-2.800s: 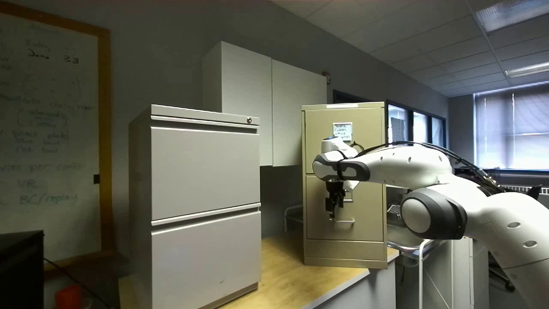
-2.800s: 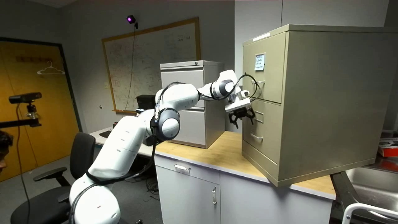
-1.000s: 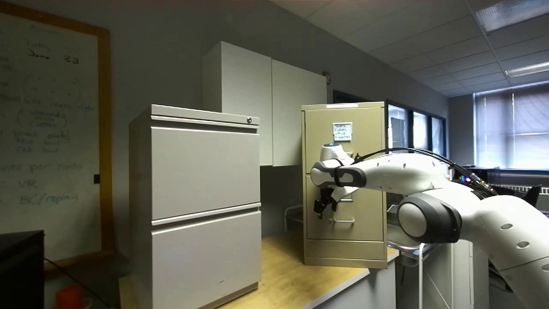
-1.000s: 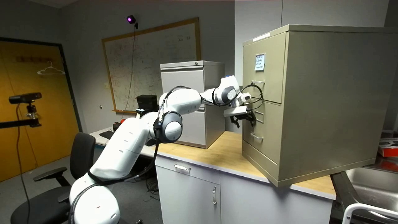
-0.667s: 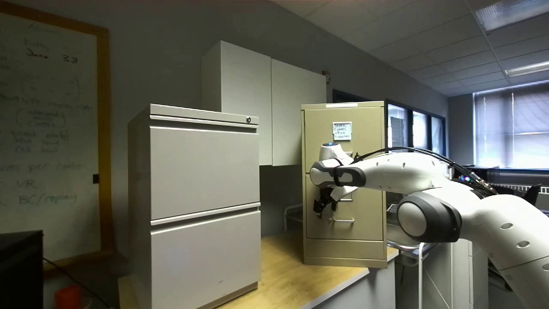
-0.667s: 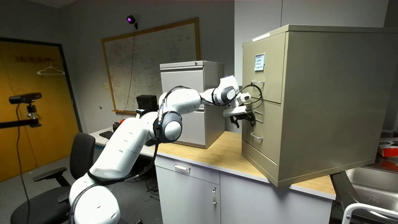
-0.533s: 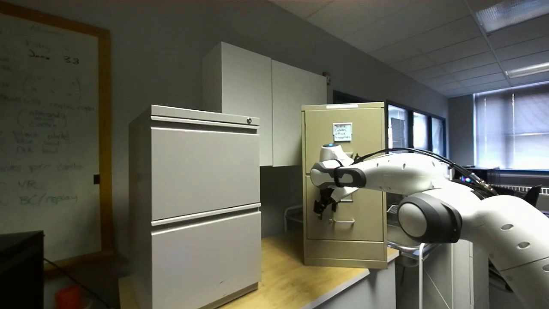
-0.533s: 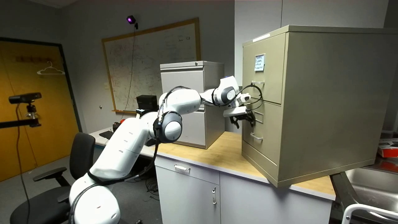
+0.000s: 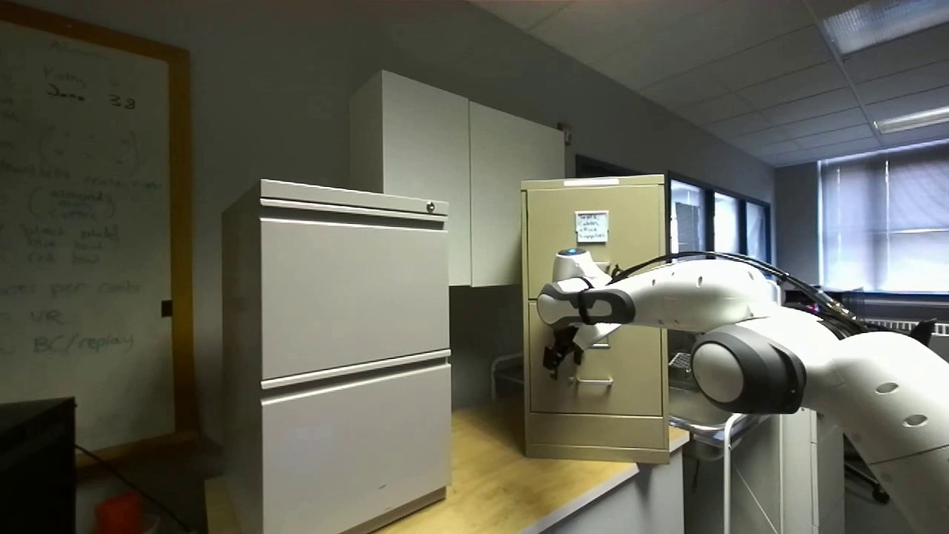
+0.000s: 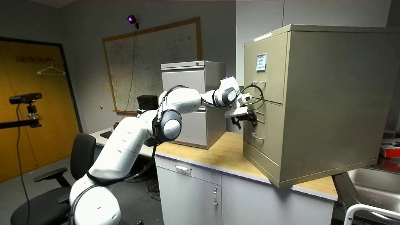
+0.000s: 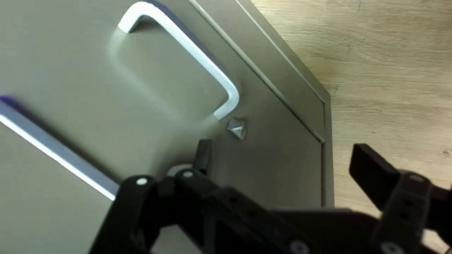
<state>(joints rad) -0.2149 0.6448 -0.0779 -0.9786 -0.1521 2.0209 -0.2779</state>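
Wrist [image 10: 227, 90] lower, jaws turned (slant differs from before)

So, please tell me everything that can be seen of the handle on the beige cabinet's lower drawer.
The handle is a pale, silvery bar, apparently metal, bent into a squared U with rounded corners. Both ends meet the face of the closed lower drawer, low on the beige cabinet. It sits level, though it slants in the wrist view, and a small faceted knob is beside one end. The open gripper is near but apart from it; only the drawer is seen touching the handle.
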